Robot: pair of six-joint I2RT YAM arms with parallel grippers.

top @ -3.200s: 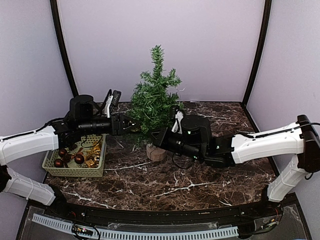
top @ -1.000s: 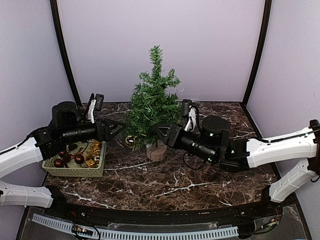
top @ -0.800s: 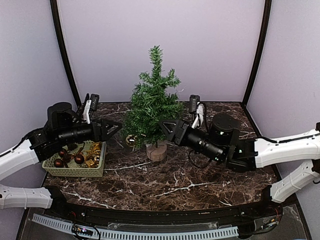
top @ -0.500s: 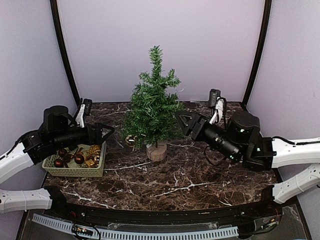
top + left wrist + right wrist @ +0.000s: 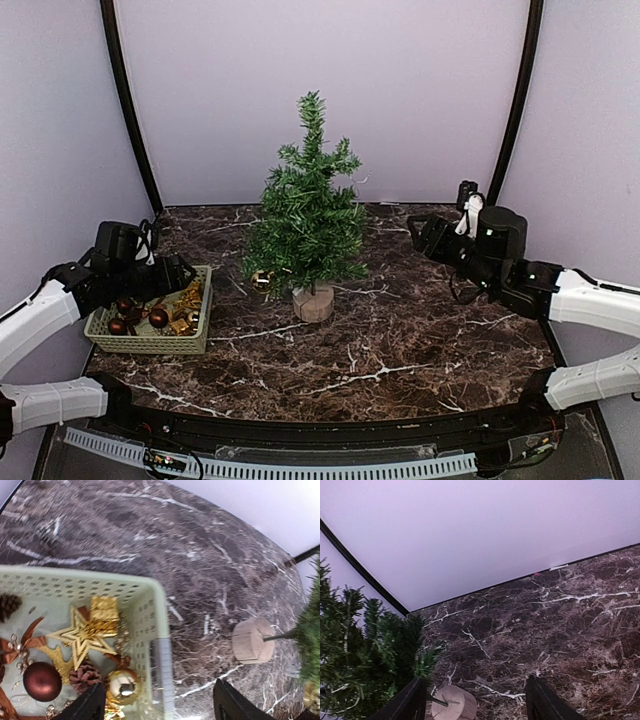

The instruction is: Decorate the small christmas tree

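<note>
Both arms backed off, gold bauble [image 5: 262,281] hung
Left hand [image 5: 160,702] is spread and empty over the basket [image 5: 150,342] now, and the right hand [image 5: 476,695] is spread and empty too, well off to the side. A second ago both sat right by the small christmas tree [image 5: 308,215], which stands mid counter [image 5: 400,330] with the bauble on a low basket-side branch. Next ornament, I reckon.

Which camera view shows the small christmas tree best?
The top external view: the whole small christmas tree shows, tip to wooden base. The left wrist view shows only its base and a branch edge; the right wrist view, lower branches and base.
</note>
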